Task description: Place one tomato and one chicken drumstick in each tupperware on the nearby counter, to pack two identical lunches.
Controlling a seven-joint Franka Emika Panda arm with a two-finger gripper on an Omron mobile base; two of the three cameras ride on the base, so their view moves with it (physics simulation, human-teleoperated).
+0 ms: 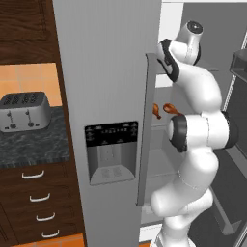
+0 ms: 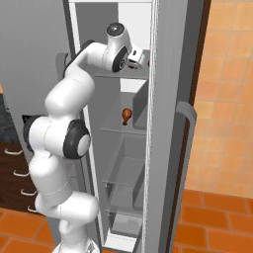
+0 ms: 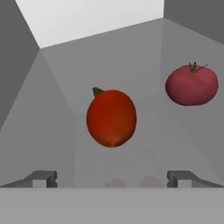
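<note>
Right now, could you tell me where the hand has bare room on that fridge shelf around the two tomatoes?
Bare grey shelf lies left of the orange-red oval tomato, and between it and the darker red round tomato. The open hand has bare floor ahead. Tightest: the darker tomato sits close to the right wall.

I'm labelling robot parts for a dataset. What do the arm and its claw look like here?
The arm is glossy white, built of rounded, bulbous segments with dark grey-black rings at the joints. No cables or markings are visible. The claw has two small dark grey, blocky finger tips with squared ends.
</note>
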